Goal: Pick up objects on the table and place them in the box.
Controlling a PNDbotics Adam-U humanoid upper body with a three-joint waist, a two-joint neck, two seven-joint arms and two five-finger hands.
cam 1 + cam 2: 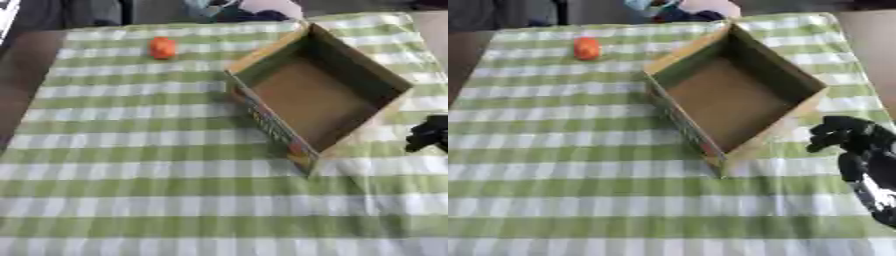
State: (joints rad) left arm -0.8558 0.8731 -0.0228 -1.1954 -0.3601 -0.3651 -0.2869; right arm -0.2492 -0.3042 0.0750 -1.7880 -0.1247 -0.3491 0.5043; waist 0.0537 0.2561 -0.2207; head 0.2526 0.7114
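A small orange object point(162, 48) lies on the green-and-white checked cloth at the far left of the table. An open cardboard box point(317, 95) stands turned at an angle right of centre, and its brown floor shows nothing inside. My right hand point(843, 135) hovers just off the box's near right corner, black fingers curled, with nothing in them. The black and silver forearm point(872, 185) runs down to the right edge. My left hand shows in neither view.
The checked cloth point(157, 190) covers most of the table, with open room in front and to the left. Dark table edge point(22, 80) shows at the far left. Blurred coloured things point(658, 7) sit beyond the far edge.
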